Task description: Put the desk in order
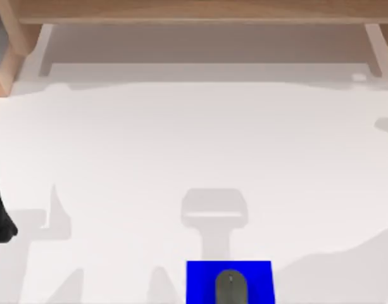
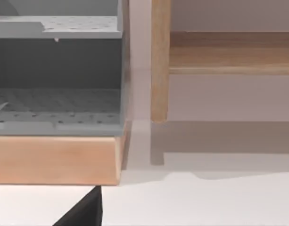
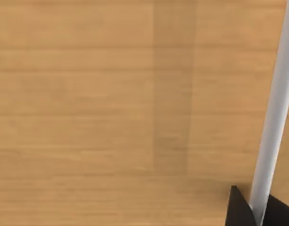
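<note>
Top view: desk (image 1: 181, 139) looks heavy and stiff, nothing to grab. Mouse (image 1: 230, 286) on blue pad (image 1: 200, 278) looks light, grip its sides. Can't tell either gripper's opening.

Light-brown wooden raised shelf (image 1: 194, 9) runs along far edge, standing on slim wooden legs (image 2: 160, 61). Pale wall (image 2: 229, 14) behind shelf in left wrist view. Grey perforated tray unit (image 2: 57, 70) at far left, sitting on light wooden block (image 2: 54, 160). Right wrist view: wood-grain surface (image 3: 111, 113) with thin white rod (image 3: 274, 113) crossing it. Soft grey shadows across white surface; light even, diffuse.
</note>
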### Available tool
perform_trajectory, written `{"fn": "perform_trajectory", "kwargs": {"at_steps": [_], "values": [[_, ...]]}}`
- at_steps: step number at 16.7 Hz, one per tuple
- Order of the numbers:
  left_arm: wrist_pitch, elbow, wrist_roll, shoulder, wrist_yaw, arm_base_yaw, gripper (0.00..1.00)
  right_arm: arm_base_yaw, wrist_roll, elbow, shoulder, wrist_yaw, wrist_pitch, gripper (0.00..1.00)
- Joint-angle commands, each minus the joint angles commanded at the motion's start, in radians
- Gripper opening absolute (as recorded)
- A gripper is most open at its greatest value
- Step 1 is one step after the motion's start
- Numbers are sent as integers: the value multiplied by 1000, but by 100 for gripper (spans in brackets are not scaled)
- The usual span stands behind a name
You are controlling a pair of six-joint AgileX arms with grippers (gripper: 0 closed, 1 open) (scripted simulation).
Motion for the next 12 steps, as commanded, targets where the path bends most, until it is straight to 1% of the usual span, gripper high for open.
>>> {"fn": "perform_trajectory", "kwargs": {"at_steps": [3,8,12], "values": [[0,0,0,0,0,0,100,23,0,105,45,23,-61,0],[0,0,0,0,0,0,100,29,1,123,55,28,-75,0],[0,0,0,0,0,0,100,29,1,123,55,28,-75,30]]}}
